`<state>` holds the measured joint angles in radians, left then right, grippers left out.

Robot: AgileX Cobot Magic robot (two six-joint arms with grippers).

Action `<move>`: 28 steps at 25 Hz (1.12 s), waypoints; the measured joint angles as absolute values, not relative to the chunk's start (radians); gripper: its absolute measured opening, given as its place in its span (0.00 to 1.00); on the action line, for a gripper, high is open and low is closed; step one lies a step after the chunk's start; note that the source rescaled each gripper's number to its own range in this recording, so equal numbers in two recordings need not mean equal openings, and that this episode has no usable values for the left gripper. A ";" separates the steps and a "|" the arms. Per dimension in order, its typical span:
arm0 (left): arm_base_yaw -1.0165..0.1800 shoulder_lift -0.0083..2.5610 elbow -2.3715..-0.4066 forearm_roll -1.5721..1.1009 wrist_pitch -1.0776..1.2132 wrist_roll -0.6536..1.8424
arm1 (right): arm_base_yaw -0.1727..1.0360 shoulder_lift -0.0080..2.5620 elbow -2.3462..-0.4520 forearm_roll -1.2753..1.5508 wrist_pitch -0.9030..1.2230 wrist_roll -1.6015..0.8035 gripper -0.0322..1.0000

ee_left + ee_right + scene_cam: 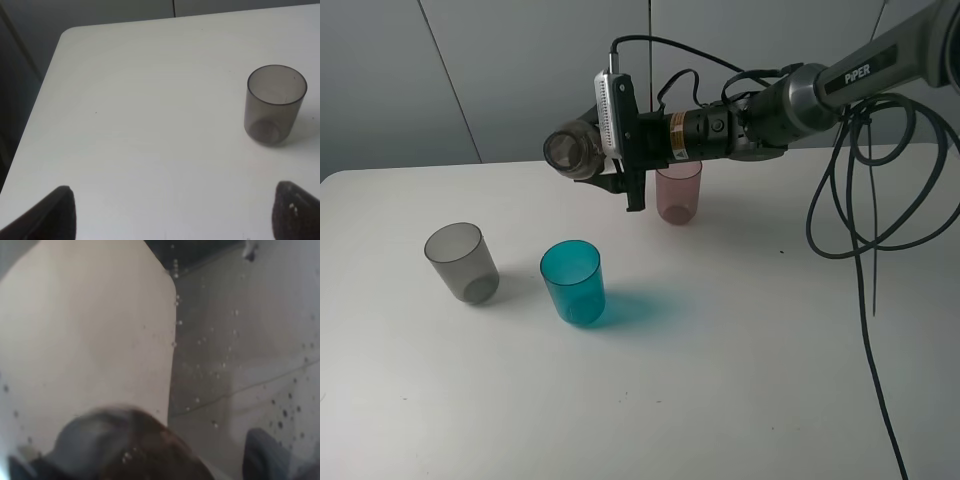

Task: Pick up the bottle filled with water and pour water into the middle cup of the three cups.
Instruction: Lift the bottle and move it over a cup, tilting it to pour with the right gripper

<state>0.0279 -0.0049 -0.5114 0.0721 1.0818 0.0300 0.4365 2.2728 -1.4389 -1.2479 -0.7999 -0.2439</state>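
Your right hand (623,160) was clamped on the bottle (572,150), held level in the air above the worktop (720,380); the middle cup (572,282) stood upright below; your left hand (174,214) gaped wide, holding nothing, near the grey cup (275,105).

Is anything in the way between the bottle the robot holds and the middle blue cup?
Nothing I can see. The right hand holds the tall brownish-pink plastic bottle tipped in the air, and the small teal-blue plastic cup stands open lower down. The smoky grey cup and pinkish-mauve cup stand aside.
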 joint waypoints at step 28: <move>0.028 -0.005 -0.511 0.072 1.082 0.030 | 0.452 2.274 -1.439 -1.196 -0.752 -0.534 0.05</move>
<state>0.0279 -0.0049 -0.5114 0.0721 1.0818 0.0300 0.4521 2.2744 -1.4389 -1.1958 -0.7521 -0.5341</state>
